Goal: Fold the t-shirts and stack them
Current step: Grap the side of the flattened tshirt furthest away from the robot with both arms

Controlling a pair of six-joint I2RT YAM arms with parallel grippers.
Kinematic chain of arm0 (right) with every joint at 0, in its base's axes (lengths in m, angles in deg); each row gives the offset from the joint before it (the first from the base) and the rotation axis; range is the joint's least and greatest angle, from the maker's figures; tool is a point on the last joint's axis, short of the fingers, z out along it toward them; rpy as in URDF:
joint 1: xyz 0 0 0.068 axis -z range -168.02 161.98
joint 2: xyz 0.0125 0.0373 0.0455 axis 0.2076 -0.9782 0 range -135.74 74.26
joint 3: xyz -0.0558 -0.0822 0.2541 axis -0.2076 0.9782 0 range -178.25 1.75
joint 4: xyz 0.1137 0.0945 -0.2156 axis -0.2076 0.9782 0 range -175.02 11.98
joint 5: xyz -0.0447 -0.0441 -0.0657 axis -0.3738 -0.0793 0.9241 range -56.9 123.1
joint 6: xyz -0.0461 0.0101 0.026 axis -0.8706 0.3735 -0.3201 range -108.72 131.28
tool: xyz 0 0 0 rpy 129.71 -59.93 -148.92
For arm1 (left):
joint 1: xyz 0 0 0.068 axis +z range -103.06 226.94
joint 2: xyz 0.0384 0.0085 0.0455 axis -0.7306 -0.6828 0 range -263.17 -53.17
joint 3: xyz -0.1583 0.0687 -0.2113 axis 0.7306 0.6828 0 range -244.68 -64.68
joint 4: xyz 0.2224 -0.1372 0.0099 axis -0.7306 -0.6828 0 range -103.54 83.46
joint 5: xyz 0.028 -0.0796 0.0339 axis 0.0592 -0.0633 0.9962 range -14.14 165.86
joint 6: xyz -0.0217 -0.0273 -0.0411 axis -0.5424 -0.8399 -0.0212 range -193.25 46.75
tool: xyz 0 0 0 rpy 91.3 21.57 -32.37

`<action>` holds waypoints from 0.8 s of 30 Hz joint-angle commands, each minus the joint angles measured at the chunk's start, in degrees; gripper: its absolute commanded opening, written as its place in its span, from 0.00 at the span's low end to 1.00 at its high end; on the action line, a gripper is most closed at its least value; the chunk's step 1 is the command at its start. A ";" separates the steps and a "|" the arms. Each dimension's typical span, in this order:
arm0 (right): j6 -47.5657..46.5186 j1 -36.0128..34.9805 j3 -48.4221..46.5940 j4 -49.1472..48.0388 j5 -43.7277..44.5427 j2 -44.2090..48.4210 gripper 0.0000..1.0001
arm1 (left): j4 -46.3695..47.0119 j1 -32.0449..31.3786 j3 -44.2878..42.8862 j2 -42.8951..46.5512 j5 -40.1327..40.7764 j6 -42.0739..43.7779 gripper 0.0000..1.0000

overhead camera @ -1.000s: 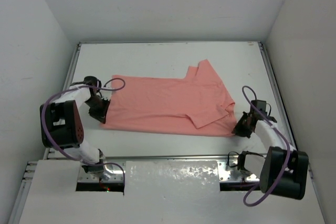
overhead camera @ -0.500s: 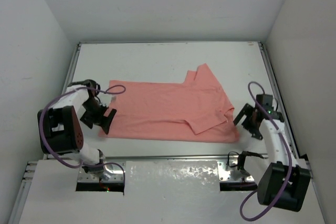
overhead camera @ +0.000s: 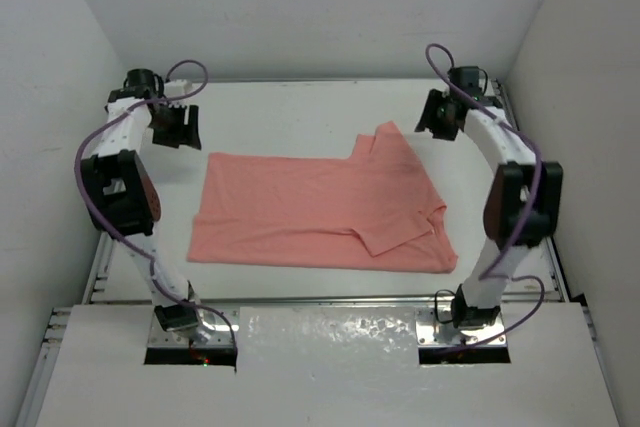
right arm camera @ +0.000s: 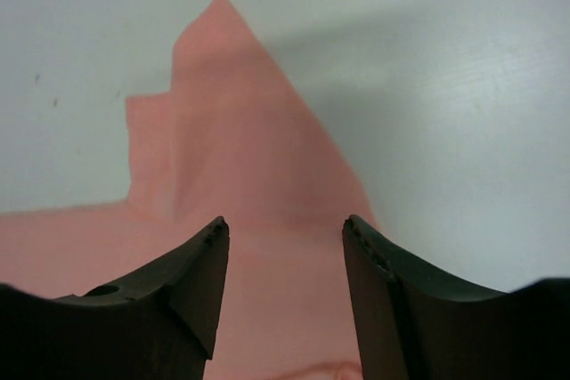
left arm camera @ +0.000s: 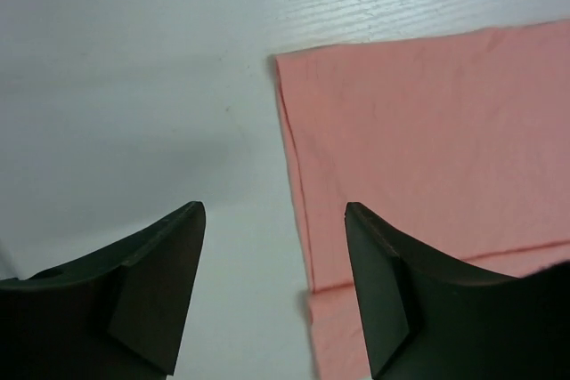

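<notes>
— Whereabouts of the salmon t-shirt (overhead camera: 320, 212)?

— Flat on the middle of the white table (overhead camera: 300, 107), long side running left to right, clear of both arms. With a short sleeve (overhead camera: 385, 139) poking toward the far side near the right end, and a folded flap (overhead camera: 400, 227) lying on top by the near right corner.

— And the left gripper (overhead camera: 178, 127)?

— Up at the far left of the table, just beyond the shirt's far left corner (left arm camera: 276, 60). Jaws apart, clamping nothing. From its wrist camera: bare table under the left finger, the shirt's side edge with its stitched hem running down between the two fingers, pink cloth under the right one.

— Touching the cloth?

— Cannot tell from the wrist view; apart from it in the overhead view.

— Right gripper (overhead camera: 440, 115)?

— Far right of the table, just beyond the tip of that sleeve. Likewise spread wide, holding nothing. Through its wrist camera: the sleeve's point straight ahead between the fingers, cloth widening toward the lens, white table on either side.
</notes>
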 commanded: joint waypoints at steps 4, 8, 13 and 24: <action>2.49 0.32 -27.60 4.61 -5.34 -27.51 0.59 | 11.25 -1.25 1.51 -7.81 -3.82 -6.82 0.69; 2.04 -1.97 -52.12 12.37 -4.99 -49.47 0.62 | 17.94 -2.31 4.07 -9.57 -2.59 -8.40 0.74; 4.68 -3.10 -39.71 3.35 -5.97 -47.25 0.58 | 19.70 -2.31 8.54 -9.75 -4.17 -8.58 0.74; 1.35 -5.48 -35.65 5.00 -4.38 -44.61 0.49 | 23.40 -3.10 9.79 -10.89 -7.33 -10.07 0.72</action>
